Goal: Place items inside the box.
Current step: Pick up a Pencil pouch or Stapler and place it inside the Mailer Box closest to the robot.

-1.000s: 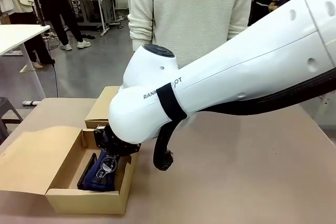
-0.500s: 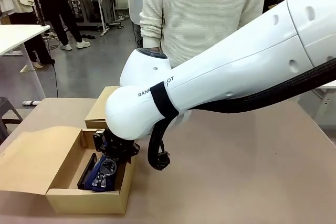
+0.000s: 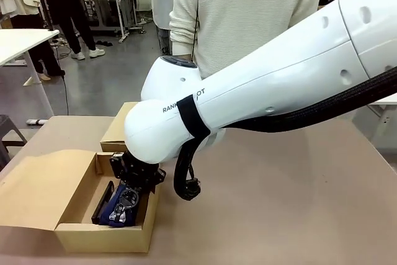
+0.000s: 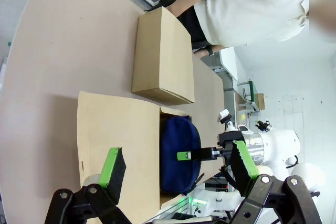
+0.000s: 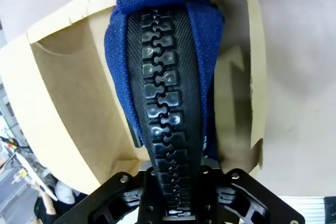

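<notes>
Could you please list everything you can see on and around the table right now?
Larger brown cardboard box with open flap lid: one, brown, near left of the table.
Navy-blue zip fabric pouch: one, navy with black zipper, inside the larger box.
Slim black object: one, black, in the larger box beside the pouch; too hidden to identify.
Smaller closed brown cardboard box: one, brown, just behind the larger box.
Tan table: one, tan.
Person in a white knit sweater: one, at the far side.
Right tool: one, black, down in the larger box at the pouch.
Left tool: one, black with green pads, open, raised on the near side of the boxes.
</notes>
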Controlling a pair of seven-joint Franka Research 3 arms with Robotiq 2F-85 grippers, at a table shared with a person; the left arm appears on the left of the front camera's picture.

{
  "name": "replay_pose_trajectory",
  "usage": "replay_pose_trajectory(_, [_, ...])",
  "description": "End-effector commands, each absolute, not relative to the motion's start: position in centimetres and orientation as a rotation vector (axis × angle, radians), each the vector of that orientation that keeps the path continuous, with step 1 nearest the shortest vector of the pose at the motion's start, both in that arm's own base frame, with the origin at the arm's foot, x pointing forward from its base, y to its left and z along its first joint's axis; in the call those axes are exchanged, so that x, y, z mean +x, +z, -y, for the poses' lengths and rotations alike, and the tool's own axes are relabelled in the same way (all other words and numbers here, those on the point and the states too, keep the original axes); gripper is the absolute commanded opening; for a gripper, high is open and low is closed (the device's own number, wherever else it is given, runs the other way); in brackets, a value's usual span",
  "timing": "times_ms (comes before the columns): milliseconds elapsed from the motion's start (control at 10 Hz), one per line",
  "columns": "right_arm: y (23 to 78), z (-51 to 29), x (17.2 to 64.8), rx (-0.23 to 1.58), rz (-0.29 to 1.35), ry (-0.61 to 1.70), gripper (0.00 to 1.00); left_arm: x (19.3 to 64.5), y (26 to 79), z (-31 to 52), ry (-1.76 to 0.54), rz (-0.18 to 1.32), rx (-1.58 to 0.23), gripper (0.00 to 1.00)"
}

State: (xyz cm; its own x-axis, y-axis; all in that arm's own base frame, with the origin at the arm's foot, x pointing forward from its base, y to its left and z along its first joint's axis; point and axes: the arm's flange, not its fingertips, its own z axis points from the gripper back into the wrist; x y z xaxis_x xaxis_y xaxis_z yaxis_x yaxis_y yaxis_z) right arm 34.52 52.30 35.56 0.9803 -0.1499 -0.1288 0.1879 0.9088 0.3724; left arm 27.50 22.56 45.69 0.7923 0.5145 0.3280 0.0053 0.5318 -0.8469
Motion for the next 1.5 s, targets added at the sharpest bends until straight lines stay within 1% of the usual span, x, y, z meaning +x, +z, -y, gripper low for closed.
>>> replay_pose_trajectory(0, [35.7, -52.4, 34.5, 0.375, -0.097, -0.181, 0.79, 27.5, 45.7, -22.5, 0.312, 0.625, -0.989, 1.0])
replay_pose_trajectory(100, [35.6, -52.3, 34.5, 0.348, -0.07, -0.19, 1.0, 27.5, 45.7, -22.5, 0.312, 0.625, -0.989, 1.0])
replay_pose_trajectory(400, [35.3, -52.6, 34.4, 0.325, -0.06, -0.175, 0.99, 27.5, 45.7, -22.5, 0.312, 0.625, -0.989, 1.0])
replay_pose_trajectory(1000, [37.2, -51.6, 33.6, 0.426, -0.069, -0.121, 1.0, 27.5, 45.7, -22.5, 0.312, 0.625, -0.989, 1.0])
replay_pose_trajectory(1100, [38.2, -50.9, 33.3, 0.437, -0.051, -0.123, 1.0, 27.5, 45.7, -22.5, 0.312, 0.625, -0.989, 1.0])
replay_pose_trajectory(1300, [42.2, -46.7, 32.1, 0.452, -0.015, -0.111, 1.0, 27.5, 45.7, -22.5, 0.312, 0.625, -0.989, 1.0])
replay_pose_trajectory(1400, [44.0, -43.4, 31.2, 0.392, -0.024, -0.054, 1.0, 27.5, 45.7, -22.5, 0.312, 0.625, -0.989, 1.0])
